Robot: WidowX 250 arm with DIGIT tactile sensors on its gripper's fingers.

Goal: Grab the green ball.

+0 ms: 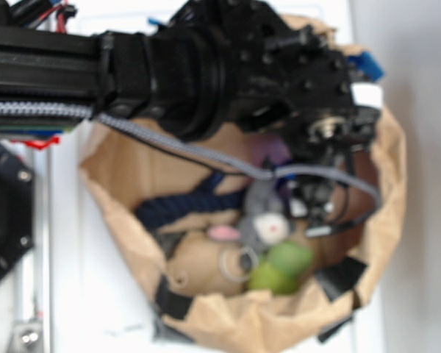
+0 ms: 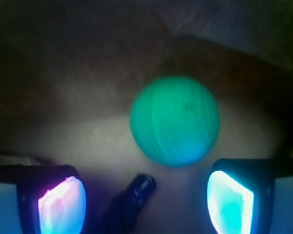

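The green ball (image 2: 175, 120), round and teal-green, rests on the brown floor of the paper bag in the wrist view. It lies just beyond my fingertips, a little right of centre, and touches neither of them. My gripper (image 2: 146, 202) is open, with its two glowing pads (image 2: 63, 204) wide apart and only a dark rounded object (image 2: 136, 191) low between them. In the exterior view the black arm reaches down into the bag. My gripper (image 1: 320, 209) is partly visible there, and the ball is hidden under it.
A brown paper bag (image 1: 228, 318) with black tape patches on its rim holds the toys. Inside are a grey plush mouse (image 1: 266, 220), a lime-green fuzzy plush (image 1: 283, 266), a dark blue strap (image 1: 184, 206) and a tan plush (image 1: 202, 265). The bag walls close in around the gripper.
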